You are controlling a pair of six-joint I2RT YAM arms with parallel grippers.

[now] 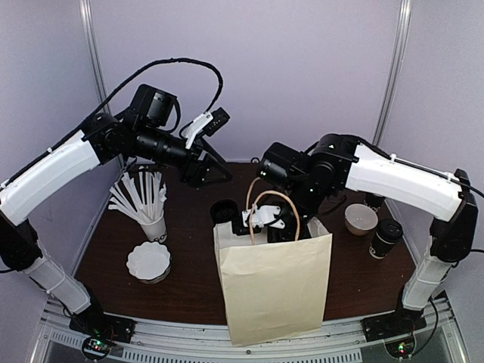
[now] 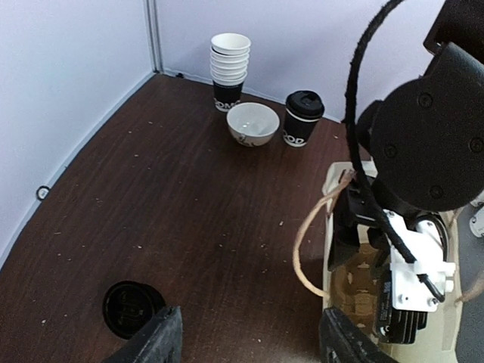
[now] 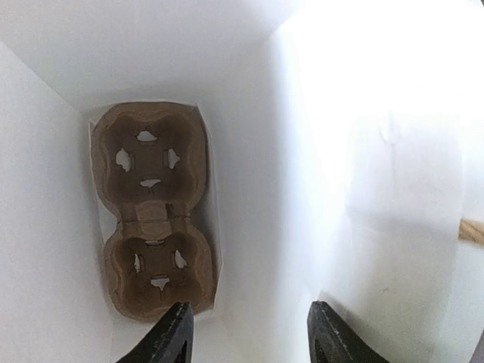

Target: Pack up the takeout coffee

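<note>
Right gripper [image 3: 249, 333], fingers spread, is hanging inside the paper bag [image 1: 276, 295]; left gripper [image 2: 249, 340], likewise spread, is hovering.

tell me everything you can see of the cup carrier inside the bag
The cup carrier is a brown tray that looks like moulded pulp. It has two round wells, one behind the other, and each well has small cut-out slots around its middle. It lies flat on the bottom of the paper bag, which is white inside, and sits against the left wall in the right wrist view. Both wells are empty. Only the bag seems to touch it. The right end effector hangs open above it.
</note>
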